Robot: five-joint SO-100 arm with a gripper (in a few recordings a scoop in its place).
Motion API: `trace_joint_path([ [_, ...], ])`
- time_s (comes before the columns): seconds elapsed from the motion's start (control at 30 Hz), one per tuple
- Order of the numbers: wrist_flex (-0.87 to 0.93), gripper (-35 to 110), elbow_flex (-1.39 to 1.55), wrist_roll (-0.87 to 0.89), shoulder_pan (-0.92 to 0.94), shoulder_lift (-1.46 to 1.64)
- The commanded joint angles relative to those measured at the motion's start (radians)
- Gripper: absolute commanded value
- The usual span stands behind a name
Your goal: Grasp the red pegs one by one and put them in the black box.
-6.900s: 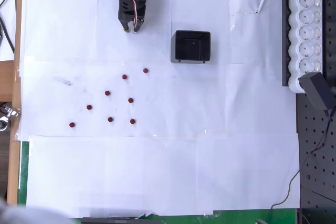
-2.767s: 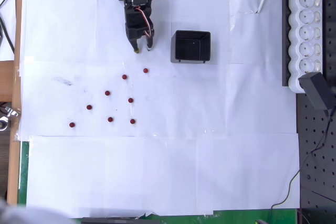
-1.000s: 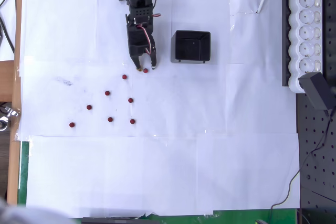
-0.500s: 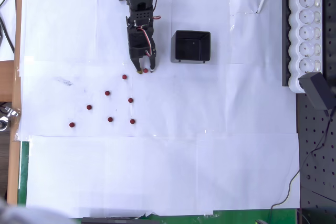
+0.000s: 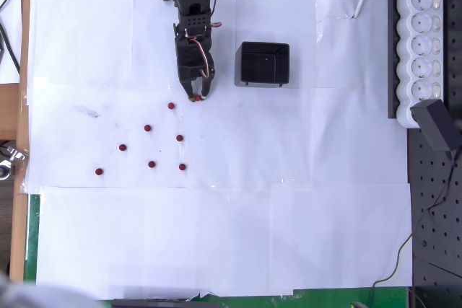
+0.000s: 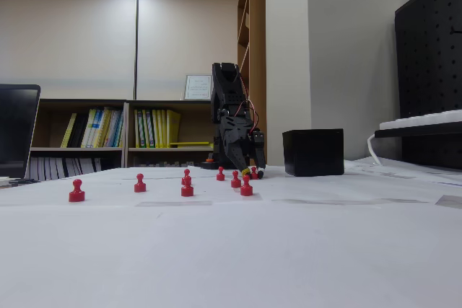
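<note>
While seven red pegs (image 5: 147, 128) lie loose on the white surface (image 5: 289, 214) at left | tool (image 5: 195, 96) pinched on an eighth peg (image 5: 196, 97), low | black box (image 5: 264, 63) just right, apart.

In the overhead view, the black box (image 5: 264, 63) sits in the upper middle of the frame, with the gripper (image 5: 196, 97) just to its lower left. The red pegs (image 5: 147, 128) lie scattered below and left of the gripper, toward the frame's left centre. The power strip (image 5: 422, 41) runs down the upper right edge, well apart from the box.
</note>
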Motion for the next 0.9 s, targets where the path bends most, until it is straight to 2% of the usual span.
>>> trace_joint_path([
  [0.0, 0.253, 0, 0.084, -0.097, -0.009, -0.106],
  [0.2, 0.778, 0, 0.367, -0.321, -0.055, -0.276],
  [0.4, 1.184, 0, 0.784, -0.509, -0.126, -0.324],
  [0.57, 1.476, 0, 1.075, -0.641, -0.264, -0.321],
  [0.67, 1.578, 0, 1.183, -0.755, -0.364, -0.293],
  [0.87, 1.591, 0, 1.154, -0.87, -0.534, -0.173],
])
